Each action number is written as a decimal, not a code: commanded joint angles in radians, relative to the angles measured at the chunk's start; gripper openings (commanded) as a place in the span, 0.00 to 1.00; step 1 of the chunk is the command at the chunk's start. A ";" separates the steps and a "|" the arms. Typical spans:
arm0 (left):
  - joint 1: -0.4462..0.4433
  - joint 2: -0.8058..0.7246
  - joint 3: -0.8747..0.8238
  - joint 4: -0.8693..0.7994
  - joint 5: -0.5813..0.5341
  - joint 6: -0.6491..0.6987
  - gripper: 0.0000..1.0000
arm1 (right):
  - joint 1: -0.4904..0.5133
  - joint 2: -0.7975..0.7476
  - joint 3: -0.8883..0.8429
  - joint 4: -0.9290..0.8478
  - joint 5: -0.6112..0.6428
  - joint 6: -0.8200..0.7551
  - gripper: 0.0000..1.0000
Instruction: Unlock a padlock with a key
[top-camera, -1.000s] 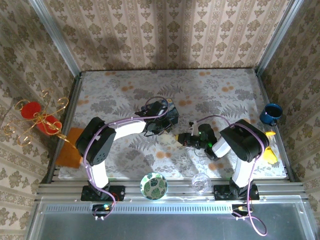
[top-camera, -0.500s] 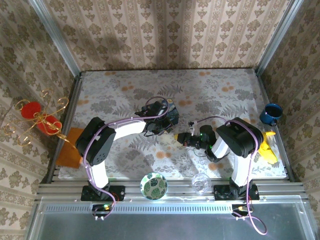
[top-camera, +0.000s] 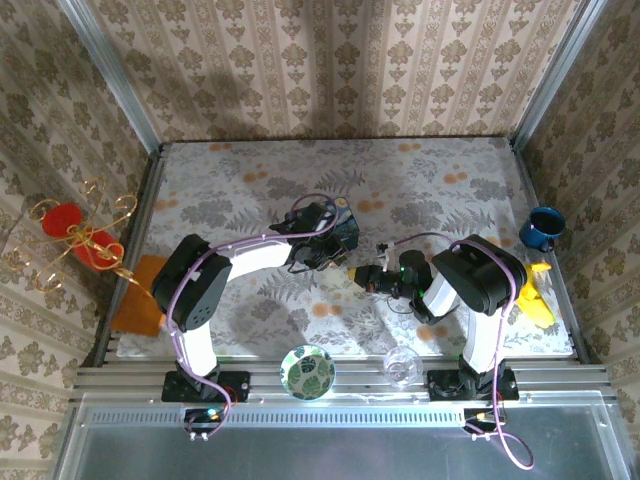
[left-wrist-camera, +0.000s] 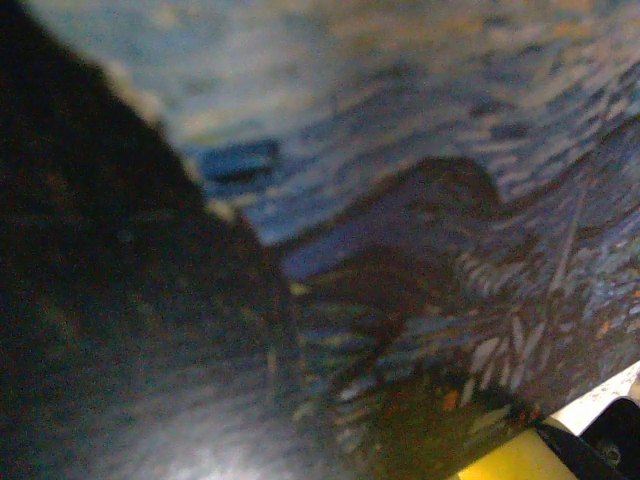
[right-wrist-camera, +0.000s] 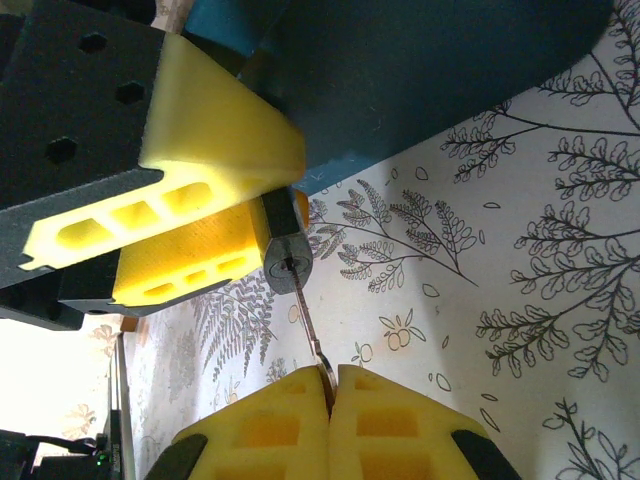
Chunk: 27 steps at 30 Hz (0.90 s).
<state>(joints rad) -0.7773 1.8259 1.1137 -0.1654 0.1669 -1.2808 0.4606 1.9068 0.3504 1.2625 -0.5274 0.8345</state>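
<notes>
We see one padlock (right-wrist-camera: 284, 250), clamped between the yellow fingers (right-wrist-camera: 220, 150) of the left gripper (right-wrist-camera: 278, 195), with its silver keyhole face turned toward the right gripper (right-wrist-camera: 330, 385). That gripper is pinched tight on one key (right-wrist-camera: 310, 335). The key's thin blade runs straight out from the fingertips to the keyhole. How deep it sits, we cannot tell.

Just behind the left gripper's fingers, on the far side from the right gripper, lies one blue painted tin (right-wrist-camera: 430, 80). It looms close and blurred before the left wrist camera.

Compared with a second ago, the right arm's elbow has swung toward the left arm, and the right gripper has crept slightly nearer the left gripper. Over the last half second we see no change. The left arm has stayed put throughout.

Farther out on the floral table (top-camera: 450, 180) we count:
- one blue mug (top-camera: 542, 228), well behind the right gripper, toward the table's right edge
- one patterned bowl (top-camera: 307, 372) and one clear glass (top-camera: 400, 367), both back toward the arm bases
- one orange pad (top-camera: 140, 295), off beyond the left arm
</notes>
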 joint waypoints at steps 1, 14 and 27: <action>0.000 -0.009 -0.014 0.021 0.036 -0.019 0.06 | -0.005 -0.004 -0.005 0.035 0.047 -0.006 0.00; 0.000 0.001 -0.019 0.035 0.051 -0.039 0.05 | -0.004 -0.050 -0.021 0.034 0.084 -0.017 0.00; 0.006 -0.011 -0.041 0.084 0.048 -0.093 0.04 | 0.012 -0.034 -0.029 0.036 0.063 -0.023 0.00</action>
<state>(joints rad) -0.7761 1.8259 1.0859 -0.0940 0.1875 -1.3445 0.4648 1.8675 0.3206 1.2690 -0.4564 0.8333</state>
